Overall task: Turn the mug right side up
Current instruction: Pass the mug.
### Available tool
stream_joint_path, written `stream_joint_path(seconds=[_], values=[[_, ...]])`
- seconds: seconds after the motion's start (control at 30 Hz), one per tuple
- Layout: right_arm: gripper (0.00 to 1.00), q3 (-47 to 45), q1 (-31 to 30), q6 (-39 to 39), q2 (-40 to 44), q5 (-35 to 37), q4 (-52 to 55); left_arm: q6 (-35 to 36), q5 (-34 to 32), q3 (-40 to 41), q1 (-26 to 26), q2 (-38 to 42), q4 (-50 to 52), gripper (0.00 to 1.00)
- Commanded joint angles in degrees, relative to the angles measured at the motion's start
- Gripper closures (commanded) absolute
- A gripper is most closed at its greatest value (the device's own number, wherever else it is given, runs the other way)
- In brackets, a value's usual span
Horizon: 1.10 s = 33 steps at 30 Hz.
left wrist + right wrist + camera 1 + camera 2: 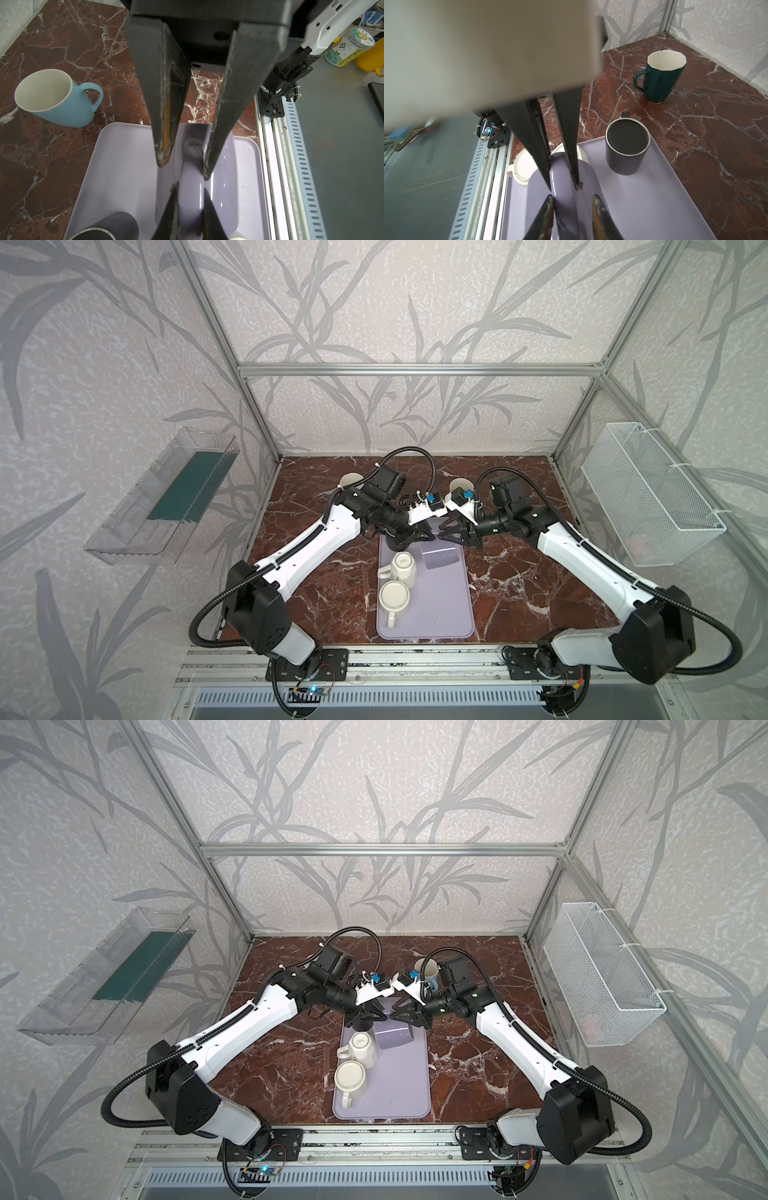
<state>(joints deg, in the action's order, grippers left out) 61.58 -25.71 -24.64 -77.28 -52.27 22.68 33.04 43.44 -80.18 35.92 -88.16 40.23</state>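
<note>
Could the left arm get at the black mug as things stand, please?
Probably not yet: the left end effector is closed on the handle of the lavender mug, though the black mug stands just beside it.

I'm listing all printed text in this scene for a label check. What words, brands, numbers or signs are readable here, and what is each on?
"SUNFLOWER": on the label of the jar beyond the table's edge, in the left wrist view. The letters before it and the characters above it are too blurred to read.
Stamp on the base of the upturned white mug: too small to read.
Print around the black mug: none in view.
</note>
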Motion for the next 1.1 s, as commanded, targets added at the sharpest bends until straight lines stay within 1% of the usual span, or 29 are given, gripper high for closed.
stream_joint_path(seconds=[0.0,0.13,0.37,0.57,0.73,0.83,0.93,1.07], values=[[0.69,-2.7,-2.7,0.2,-0.1,0.0,-2.4,-1.6,5.6,-0.3,1.4,2.2,-12.1,1.00],[0.69,-3.5,-2.7,0.6,-0.5,-0.4,-3.2,-2.4,5.1,2.2,1.3,4.5,-16.0,1.00],[0.69,-5.7,-2.6,2.4,-0.2,-2.1,-7.0,-2.4,5.8,2.7,1.2,5.3,-16.0,1.00],[0.70,-6.2,-2.7,1.0,-0.2,-0.9,-4.5,-1.6,6.0,2.3,1.1,6.0,-14.7,1.00],[0.79,-5.7,-2.7,-0.4,-0.5,-1.6,-2.1,-1.3,5.3,2.4,1.1,6.3,-14.6,1.00],[0.88,-5.2,-2.6,-0.7,-0.9,-1.9,-1.3,-1.3,5.3,2.2,1.0,6.2,-14.6,1.00],[1.00,-4.9,-2.7,-0.8,-1.1,-2.1,-1.1,-1.7,5.1,1.9,1.1,5.8,-14.6,1.00],[1.00,-4.3,-2.5,-1.3,-0.9,-3.0,0.2,-2.6,2.9,2.3,1.1,5.6,-15.8,1.00]])
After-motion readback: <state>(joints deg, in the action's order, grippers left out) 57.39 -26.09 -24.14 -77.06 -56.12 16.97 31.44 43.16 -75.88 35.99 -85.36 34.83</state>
